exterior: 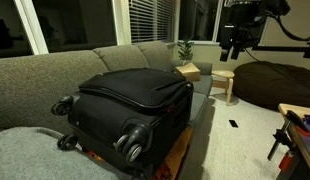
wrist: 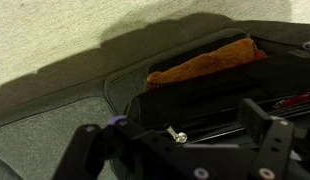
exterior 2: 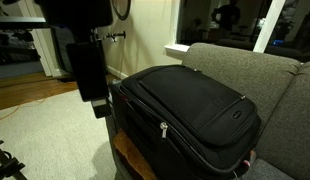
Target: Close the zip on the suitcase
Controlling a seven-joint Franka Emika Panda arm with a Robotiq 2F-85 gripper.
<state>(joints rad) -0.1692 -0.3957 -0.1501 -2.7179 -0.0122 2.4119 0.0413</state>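
The black soft-sided suitcase (exterior: 135, 100) lies flat on a grey couch, wheels toward the camera; it also fills the middle of an exterior view (exterior 2: 190, 110). The dark zip (exterior 2: 195, 148) runs round its side, with a small silvery pull (exterior 2: 163, 128). In the wrist view the suitcase (wrist: 195, 95) lies below, and the silvery pull (wrist: 177, 133) shows between the fingers. My gripper (wrist: 177, 130) is open and empty. In both exterior views it (exterior: 232, 45) (exterior 2: 97, 100) hangs in the air beside the suitcase, clear of it.
The grey couch (exterior: 55, 75) runs behind the suitcase. An orange-brown surface (wrist: 210, 60) shows under the suitcase's edge. A small wooden stool (exterior: 225, 80), a potted plant (exterior: 184, 50) and a dark beanbag (exterior: 275, 80) stand near the window. Pale carpet (exterior 2: 45, 130) lies below the arm.
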